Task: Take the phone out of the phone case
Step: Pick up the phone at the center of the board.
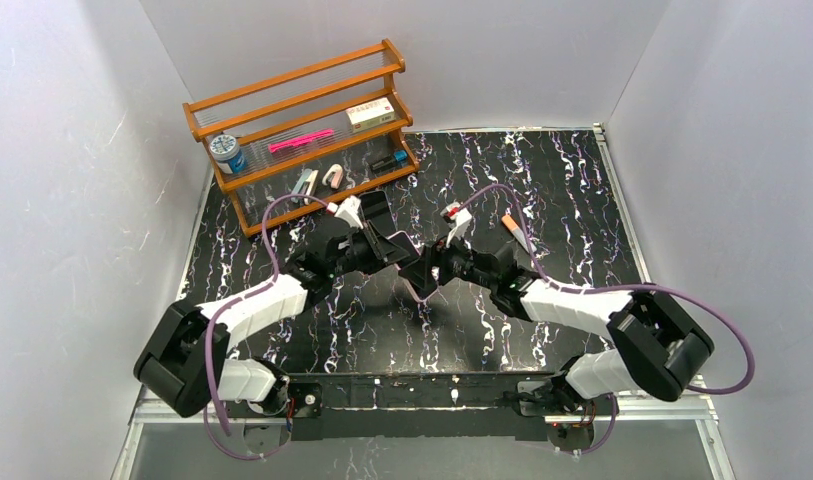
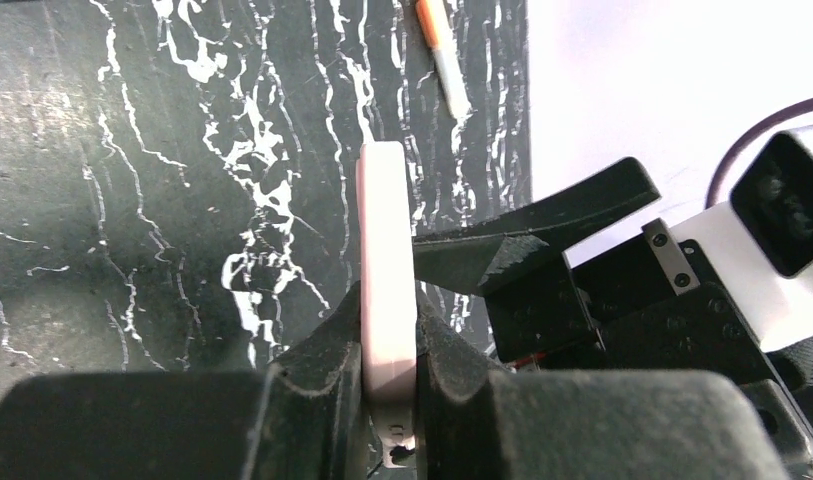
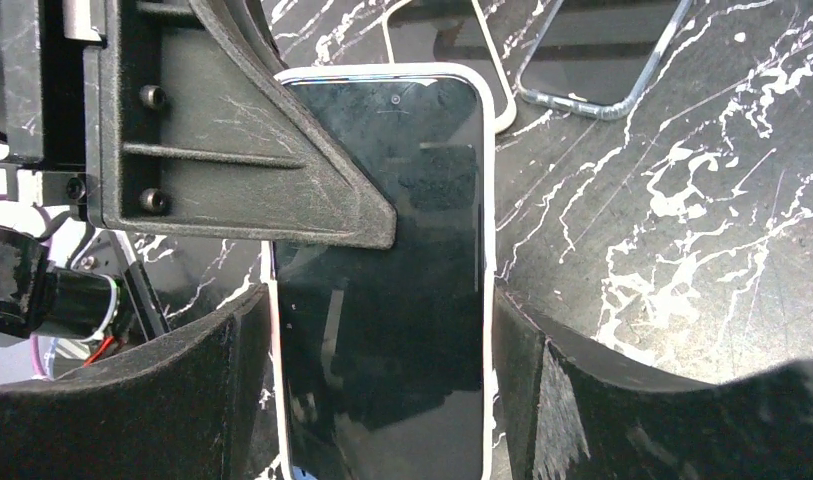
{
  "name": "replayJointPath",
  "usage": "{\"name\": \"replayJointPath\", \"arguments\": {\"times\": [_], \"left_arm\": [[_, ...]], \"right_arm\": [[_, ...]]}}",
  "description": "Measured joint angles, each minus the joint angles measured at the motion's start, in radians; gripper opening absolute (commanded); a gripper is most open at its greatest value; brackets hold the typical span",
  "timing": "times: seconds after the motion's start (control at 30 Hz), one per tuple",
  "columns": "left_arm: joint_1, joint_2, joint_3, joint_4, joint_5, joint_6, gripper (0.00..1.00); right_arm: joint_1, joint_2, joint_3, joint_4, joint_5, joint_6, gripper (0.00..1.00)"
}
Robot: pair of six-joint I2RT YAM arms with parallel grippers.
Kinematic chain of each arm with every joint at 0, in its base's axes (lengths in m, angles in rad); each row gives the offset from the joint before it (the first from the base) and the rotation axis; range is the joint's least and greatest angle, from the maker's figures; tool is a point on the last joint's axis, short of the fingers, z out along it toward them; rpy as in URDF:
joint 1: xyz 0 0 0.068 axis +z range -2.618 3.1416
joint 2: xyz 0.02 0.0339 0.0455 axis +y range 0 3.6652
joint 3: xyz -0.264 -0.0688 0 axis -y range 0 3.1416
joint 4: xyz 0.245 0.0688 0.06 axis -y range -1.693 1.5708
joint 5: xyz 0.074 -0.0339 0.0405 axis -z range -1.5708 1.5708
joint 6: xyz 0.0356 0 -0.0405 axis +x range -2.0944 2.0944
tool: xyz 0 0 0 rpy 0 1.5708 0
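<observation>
The phone [image 3: 402, 330], black screen up inside a white-rimmed phone case [image 3: 488, 250], hangs above the middle of the marbled table [image 1: 422, 275]. My left gripper [image 2: 389, 340] is shut on one end of it, one finger on the screen [image 3: 232, 150] and the other behind; in the left wrist view the phone shows edge-on as a pale pink strip [image 2: 387, 250]. My right gripper [image 3: 382, 400] holds the other end, with its fingers pressed against the case's two long side rims. In the top view the left gripper [image 1: 407, 262] and right gripper [image 1: 444, 268] meet at the phone.
Two more cases with phones in them lie on the table beyond the phone, one white-rimmed [image 3: 505, 100] and one clear grey [image 3: 582, 105]. An orange marker [image 1: 515, 230] lies at the right. A wooden rack [image 1: 302, 130] with small items stands at the back left.
</observation>
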Motion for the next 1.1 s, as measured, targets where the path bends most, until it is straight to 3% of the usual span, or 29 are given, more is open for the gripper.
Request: {"name": "replayJointPath", "arguments": {"times": [0.07, 0.5, 0.9, 1.1], "left_arm": [[0.0, -0.024, -0.014, 0.015, -0.009, -0.02, 0.0], [0.114, -0.194, -0.115, 0.209, -0.112, -0.188, 0.0], [0.119, -0.263, -0.13, 0.372, -0.14, -0.374, 0.0], [0.119, -0.263, -0.144, 0.404, -0.138, -0.425, 0.0]], "right_arm": [[0.003, -0.022, -0.007, 0.003, 0.003, 0.005, 0.98], [-0.033, -0.283, -0.107, 0.082, 0.026, 0.217, 0.98], [-0.039, -0.22, -0.142, 0.25, -0.089, 0.356, 0.66], [-0.039, -0.183, -0.138, 0.335, -0.141, 0.381, 0.61]]}}
